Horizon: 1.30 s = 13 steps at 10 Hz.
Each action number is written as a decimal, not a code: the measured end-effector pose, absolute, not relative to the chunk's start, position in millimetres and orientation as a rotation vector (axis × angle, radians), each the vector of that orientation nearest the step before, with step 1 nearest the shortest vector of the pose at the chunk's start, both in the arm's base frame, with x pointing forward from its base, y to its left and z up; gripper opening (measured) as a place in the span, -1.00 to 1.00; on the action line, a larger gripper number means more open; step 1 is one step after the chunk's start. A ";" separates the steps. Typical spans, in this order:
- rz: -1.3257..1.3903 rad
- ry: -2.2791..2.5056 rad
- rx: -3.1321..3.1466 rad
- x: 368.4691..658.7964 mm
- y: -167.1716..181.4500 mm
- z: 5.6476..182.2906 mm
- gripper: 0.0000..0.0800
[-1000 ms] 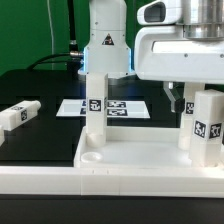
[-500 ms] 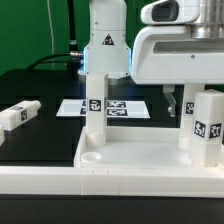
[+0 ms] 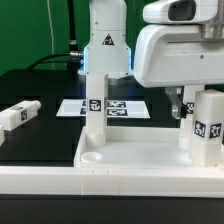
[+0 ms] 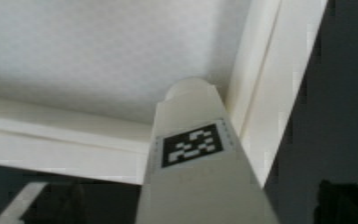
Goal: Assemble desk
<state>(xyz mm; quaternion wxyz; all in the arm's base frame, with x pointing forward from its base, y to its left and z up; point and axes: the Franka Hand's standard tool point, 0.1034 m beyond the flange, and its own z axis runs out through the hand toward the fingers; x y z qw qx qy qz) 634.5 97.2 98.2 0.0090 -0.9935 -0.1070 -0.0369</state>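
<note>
The white desk slab (image 3: pixel 130 160) lies across the front with its rim up. Three legs stand upright in its corner sockets: one at the exterior view's left (image 3: pixel 95 110), one near right (image 3: pixel 208 125) and one behind it (image 3: pixel 187 122). A fourth leg (image 3: pixel 18 115) lies loose on the black table. My gripper (image 3: pixel 179 103) hangs over the near right leg. In the wrist view that tagged leg (image 4: pixel 202 150) runs between the fingers (image 4: pixel 348 205), with dark gaps on both sides, above the slab (image 4: pixel 87 60). The jaws look open.
The marker board (image 3: pixel 120 107) lies flat on the table behind the slab. The arm's white base (image 3: pixel 105 45) stands behind it. A green wall with cables fills the back left.
The gripper body has turned in place. The slab and all the legs have stayed in place.
</note>
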 end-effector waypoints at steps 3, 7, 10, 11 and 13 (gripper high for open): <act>-0.118 -0.353 -3.105 634.7 96.9 98.0 -0.02; -0.116 -0.244 -3.112 634.5 96.9 97.8 -0.28; -0.112 0.222 -3.074 634.8 92.6 98.2 -0.28; -0.107 0.384 -3.039 634.9 91.6 98.0 -0.27; -0.101 0.652 -2.979 635.5 90.7 98.1 -0.27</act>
